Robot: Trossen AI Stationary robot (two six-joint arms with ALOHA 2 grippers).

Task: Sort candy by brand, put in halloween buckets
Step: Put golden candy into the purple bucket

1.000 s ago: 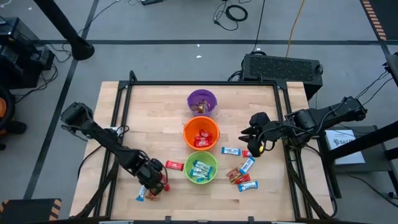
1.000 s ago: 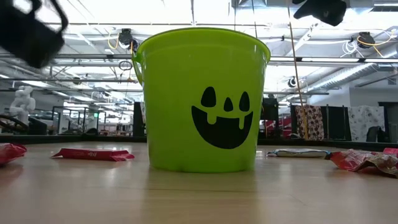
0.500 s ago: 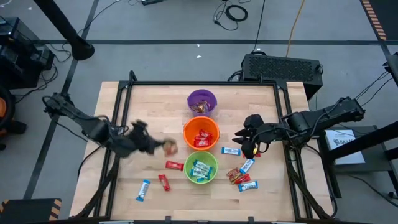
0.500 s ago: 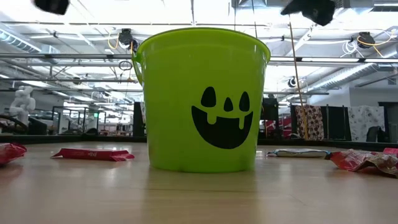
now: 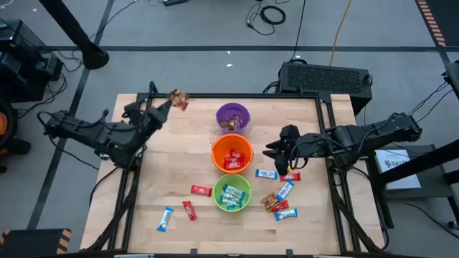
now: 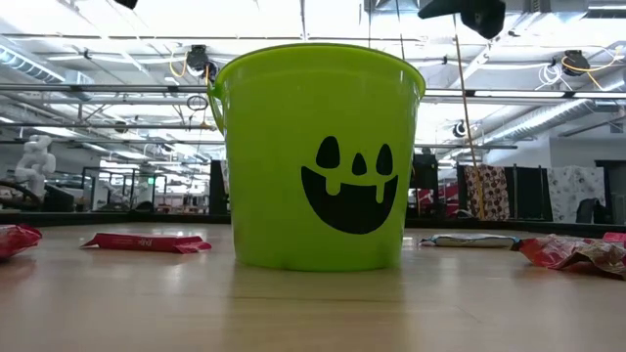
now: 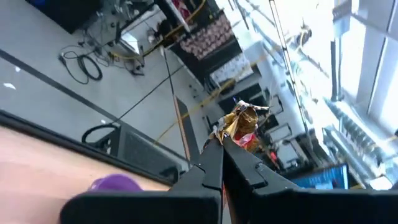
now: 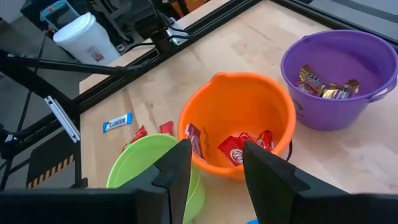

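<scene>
My left gripper (image 5: 170,102) is raised near the table's far left corner, left of the purple bowl (image 5: 233,117), and is shut on a brown-and-gold mini bar (image 5: 178,99). The orange bowl (image 5: 232,153) holds red bars and the green bowl (image 5: 231,192) holds blue-and-white ones; the purple bowl (image 8: 336,68) holds brown ones. My right gripper (image 5: 280,148) hovers open to the right of the orange bowl (image 8: 236,118), touching nothing. Loose bars lie flat on the table: red (image 5: 201,190) and blue (image 5: 165,218) near left, blue (image 5: 267,173) and others near right. My left gripper pinches the brown-and-gold bar by one crumpled end of its wrapper (image 7: 229,129) between its two fingertips. The rest of the bar (image 7: 244,118) sticks out beyond the tips. It is lifted clear of the table.
The three bowls stand in a row from far to near down the table's middle. A black frame (image 5: 237,95) borders the table. More loose bars lie near right (image 5: 285,190), (image 5: 285,213), (image 5: 271,203). In the low view the green bowl (image 6: 318,156) fills the middle.
My left gripper has risen from the loose bars near the table's near left and swung toward the far edge, carrying the brown-and-gold bar up clear of the table, to a spot left of the purple bowl. My right gripper has drifted a little left toward the orange bowl.
</scene>
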